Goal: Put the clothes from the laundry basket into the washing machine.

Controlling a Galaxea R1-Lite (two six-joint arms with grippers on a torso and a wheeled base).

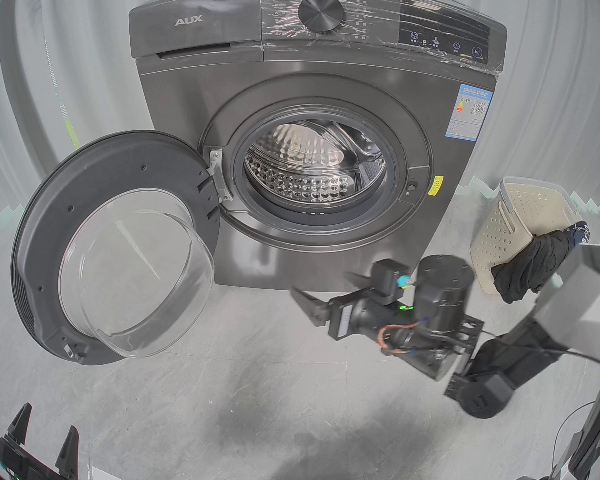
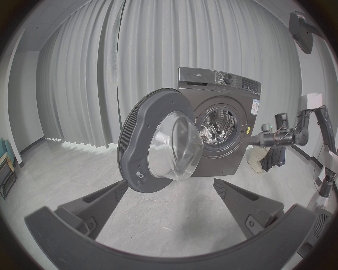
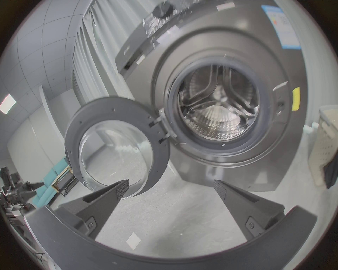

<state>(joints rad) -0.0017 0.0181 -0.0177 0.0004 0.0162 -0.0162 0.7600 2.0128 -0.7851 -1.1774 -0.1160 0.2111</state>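
Pale pleated curtains (image 2: pixel 88 70) and grey floor (image 1: pixel 250 387) frame the scene. Far left, low: left gripper (image 1: pixel 45 434), fingers apart, holding nothing. Round door (image 1: pixel 119 250) swung wide; washing machine (image 1: pixel 187 94), steel drum (image 1: pixel 312 169) exposed. Before it: right gripper (image 1: pixel 331 290), fingers apart, holding nothing. Right: laundry basket (image 1: pixel 531 206), dark clothes (image 1: pixel 531 265) draped over its rim.

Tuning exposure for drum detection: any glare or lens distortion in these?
Head view: highlights glint on the drum, the panel film and the door glass. Both wrist views: fisheye bends the curtain, and the corners go dark.
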